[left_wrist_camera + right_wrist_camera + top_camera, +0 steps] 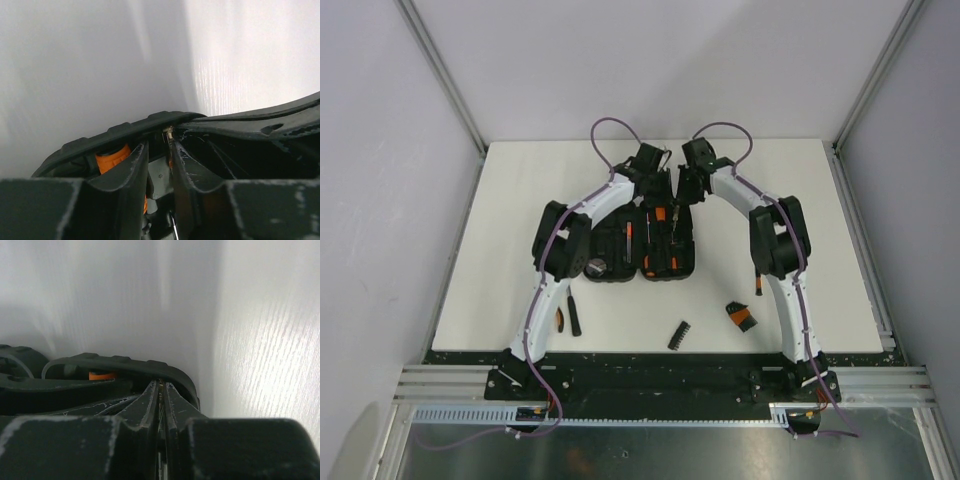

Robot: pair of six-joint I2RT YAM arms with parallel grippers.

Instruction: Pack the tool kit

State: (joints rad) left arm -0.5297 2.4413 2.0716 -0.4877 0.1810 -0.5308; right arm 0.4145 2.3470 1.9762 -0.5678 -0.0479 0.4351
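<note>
The black tool kit case (608, 248) lies open mid-table, with orange and black tools (660, 240) in its slots. Both grippers hang over its far edge. My left gripper (657, 186) has its jaws a little apart; in the left wrist view (160, 150) they are just inside the case rim (125, 131), beside an orange-handled tool (112, 157) and a thin brass-tipped tool (169, 132). My right gripper (683, 186) is nearly closed; in the right wrist view (161, 385) it pinches a thin metal shaft just inside the case rim (120, 364).
Loose pieces lie on the near table: a black bit strip (678, 335), a black and orange tool (740, 316), a black tool (574, 315) and a small brown-orange piece (560, 320). Grey walls stand on three sides.
</note>
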